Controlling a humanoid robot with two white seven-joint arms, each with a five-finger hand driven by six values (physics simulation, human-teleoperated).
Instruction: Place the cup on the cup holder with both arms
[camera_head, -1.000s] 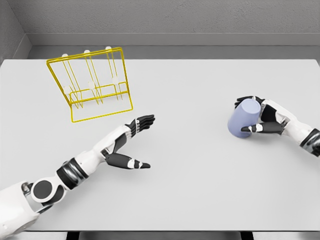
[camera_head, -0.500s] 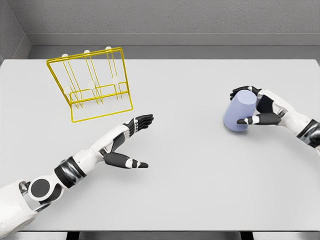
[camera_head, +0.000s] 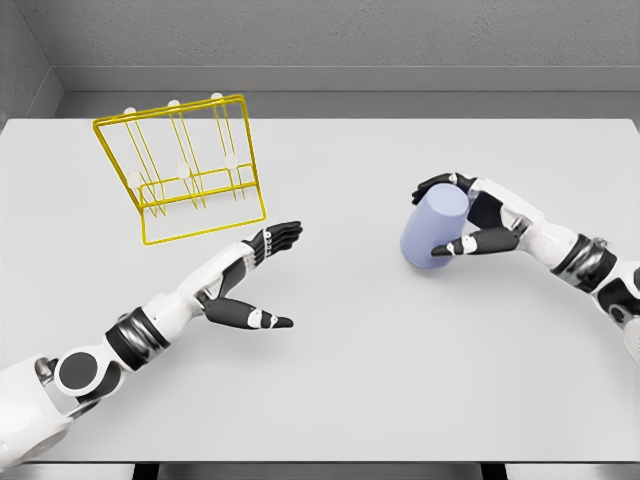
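Two hands are showing over the table (camera_head: 330, 400), and only one is carrying anything. Starting at the far left corner, the yellow wire cup holder (camera_head: 185, 170) is standing a little in from the far edge, its white-tipped pegs leaning up and toward the far side, with nothing hanging on them.

Just on the near side of the holder's base frame, the left hand (camera_head: 250, 280) is lying palm open, fingers straight and pointing toward the table's middle, thumb splayed toward the near edge. It is grasping nothing and is sitting far closer to the holder than the other hand is.

Right of the table's centre, the lavender cup (camera_head: 434, 228) is being gripped by the right hand (camera_head: 478, 215): dark fingers are wrapping over its upper side and the thumb is pressing across its lower side. The cup appears clear of the surface, though contact cannot be ruled out from this angle. Its long axis is tilting, closed end up and toward the far right, the other end down toward the open left hand.

Judgement: the cup is lying well apart from the holder, with the empty left hand between them, so a handover across the middle looks like the step in hand.
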